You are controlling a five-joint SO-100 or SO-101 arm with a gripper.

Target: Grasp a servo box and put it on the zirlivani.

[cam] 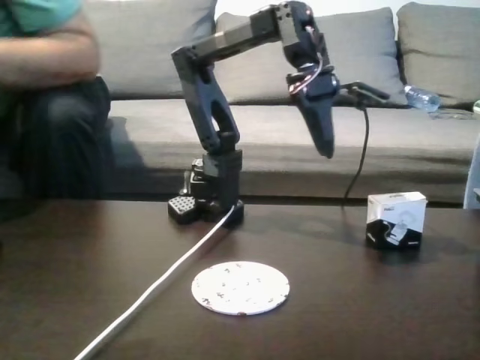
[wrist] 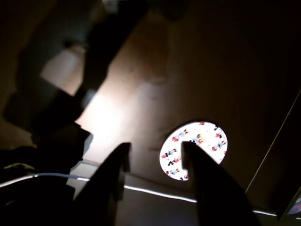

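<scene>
The servo box, white on top and black below with a servo picture, stands on the dark table at the right in the fixed view. The zirlivani, a flat round white speckled disc, lies near the table's front centre, left of the box. My gripper hangs high in the air, pointing down, between the two and well above both. In the wrist view my gripper is open with nothing between its dark fingers, and the zirlivani shows far below, just past the right fingertip.
The arm's base stands at the table's back centre. A white cable runs from it to the front left. A person's arm rests at the far left on the grey sofa. A water bottle lies at the sofa's right.
</scene>
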